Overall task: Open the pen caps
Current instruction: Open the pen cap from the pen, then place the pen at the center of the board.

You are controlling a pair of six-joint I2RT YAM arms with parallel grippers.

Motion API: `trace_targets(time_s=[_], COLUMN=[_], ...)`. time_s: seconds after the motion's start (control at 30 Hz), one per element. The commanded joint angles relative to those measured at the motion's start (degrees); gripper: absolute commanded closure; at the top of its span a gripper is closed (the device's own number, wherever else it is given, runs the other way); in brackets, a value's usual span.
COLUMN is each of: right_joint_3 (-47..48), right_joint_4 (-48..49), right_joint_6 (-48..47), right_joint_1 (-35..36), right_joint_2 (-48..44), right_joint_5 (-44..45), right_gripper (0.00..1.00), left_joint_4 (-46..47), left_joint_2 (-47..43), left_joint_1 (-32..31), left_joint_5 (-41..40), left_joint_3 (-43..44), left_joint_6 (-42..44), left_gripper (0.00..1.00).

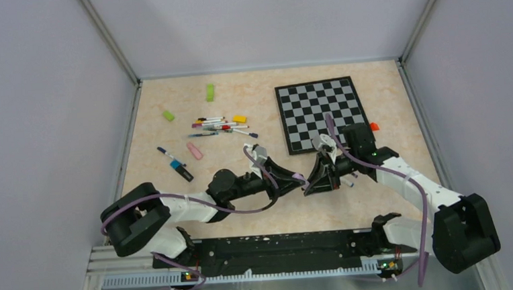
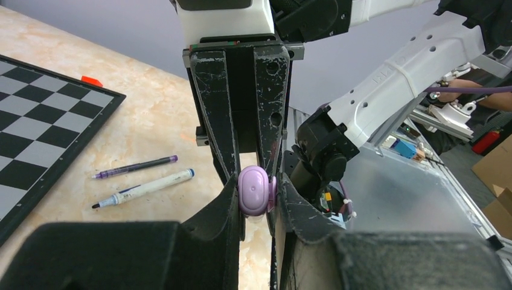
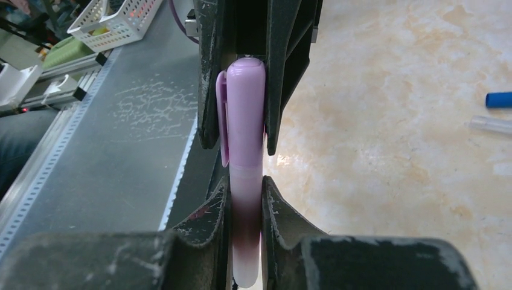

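A purple pen (image 3: 244, 229) is held off the table between both grippers. My right gripper (image 3: 244, 186) is shut on its barrel, which runs along the fingers. My left gripper (image 2: 256, 188) is shut on the purple cap (image 2: 255, 192), which has a clip and is seen end-on; the cap also shows in the right wrist view (image 3: 244, 103). In the top view the left gripper (image 1: 291, 180) and right gripper (image 1: 312, 183) meet tip to tip at the table's middle front. Several other pens (image 1: 219, 126) lie at the back left, and two more pens (image 2: 145, 186) lie beside the chessboard.
The chessboard (image 1: 319, 111) lies at the back right with a small orange piece (image 1: 374, 126) beside it. Green blocks (image 1: 209, 92), a yellow block (image 1: 239, 118) and a pink block (image 1: 194, 150) lie around the pens. A loose blue cap (image 3: 498, 99) lies on the table.
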Motion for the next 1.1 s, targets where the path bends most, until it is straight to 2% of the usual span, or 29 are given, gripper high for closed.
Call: trace_targets(time_s=[0.0,0.2,0.33,0.4,0.47,0.53,0.63,0.73,0.87,1.07], right_joint_3=[3.4,4.9,6.3,6.4,6.4,7.3,7.9,6.6,5.5,5.8], right_joint_4=[-6.0,-10.6,-14.7,-14.9,-12.9,-11.7,-9.1,-6.9,-4.6,-3.3], right_joint_6=[-6.7,-10.0,-13.7,-14.1,-12.9,-12.0,-8.7,-7.0,-5.3,-5.8], right_joint_1=[1.5,2.8,3.8,3.9,3.8,3.2,-4.3,-14.9,-26.2,-29.8], right_joint_2=[0.8,3.2,5.2,5.6,5.4,4.5,1.6,-1.1,-2.0,2.0], right_joint_5=[1.4,2.6,3.5,4.2,8.0,16.2,27.8,32.4,37.0,46.8], right_gripper=[1.0,1.0,1.0,1.0,1.0,1.0,1.0,1.0,1.0,0.96], left_joint_4=[3.8,-4.3,-11.6,-14.4,-18.8,-26.8,-40.7,-48.2,-50.1,-49.8], left_joint_2=[-7.8,-20.8,-29.6,-33.2,-35.6,-38.0,-41.5,-44.6,-45.4,-39.4], left_joint_1=[-0.2,3.5,5.3,6.6,7.8,8.1,8.2,8.2,8.2,8.2], left_joint_5=[-6.0,-10.4,-17.2,-18.1,-16.9,-17.6,-21.6,-24.7,-25.8,-25.9], left_joint_3=[-0.4,0.0,0.2,0.7,2.0,3.1,2.8,-1.1,-6.8,-8.2], left_joint_6=[4.6,8.0,11.0,11.3,10.6,9.6,5.9,2.1,-3.1,-5.8], left_gripper=[1.0,1.0,1.0,1.0,1.0,1.0,1.0,1.0,1.0,1.0])
